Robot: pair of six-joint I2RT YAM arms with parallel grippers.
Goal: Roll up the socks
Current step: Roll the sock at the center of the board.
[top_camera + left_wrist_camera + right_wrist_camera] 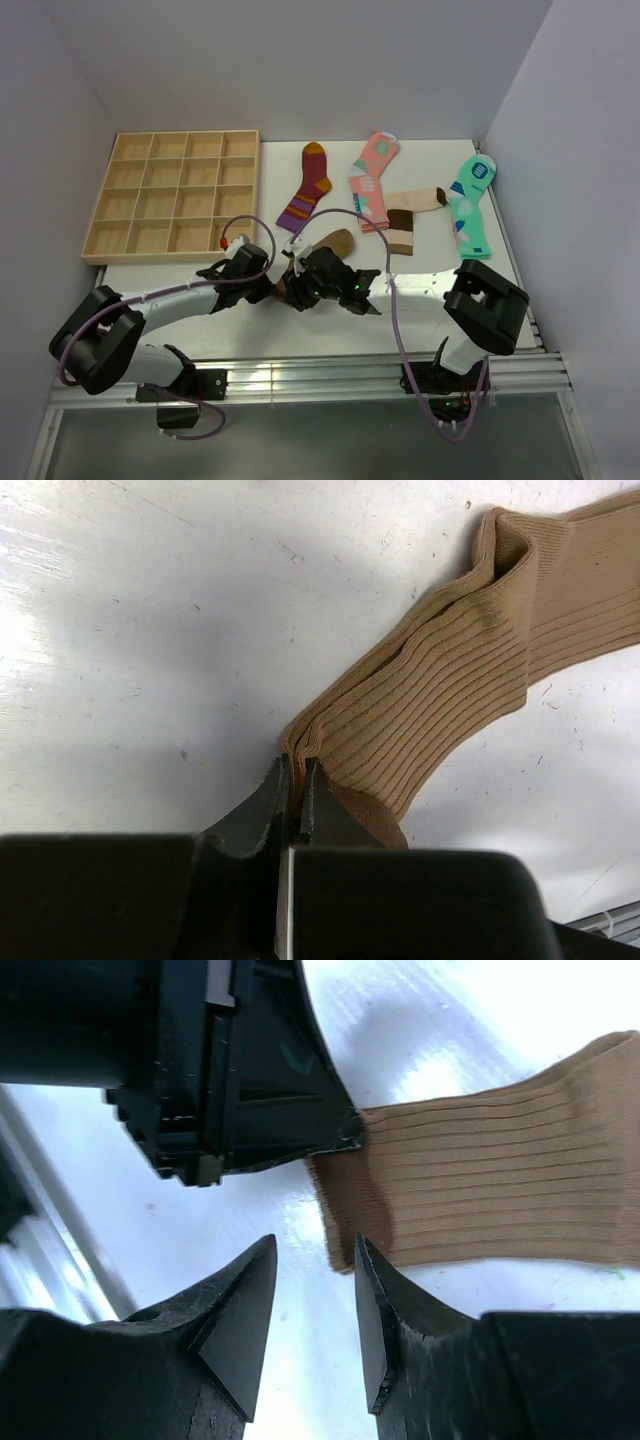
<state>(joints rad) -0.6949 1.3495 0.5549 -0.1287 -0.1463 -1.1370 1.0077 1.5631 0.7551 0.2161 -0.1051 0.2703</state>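
Pinching the folded cuff edge of the mid-brown sock (pixel 470 670), the left end effector (pixel 297 780) has its jaws all but closed on the fabric, though how deep the bite goes is hard to tell. Just beside it the right end effector (pixel 315 1270) hovers with its jaws partly apart and nothing between them, the cuff corner lying just past the tips. The sock stretches over the desk (pixel 150 630) toward 1 o'clock. Farther off at 2 o'clock lies the beige sock (pixel 410 215), and a wooden tray (pixel 150 256) sits at 10 o'clock.
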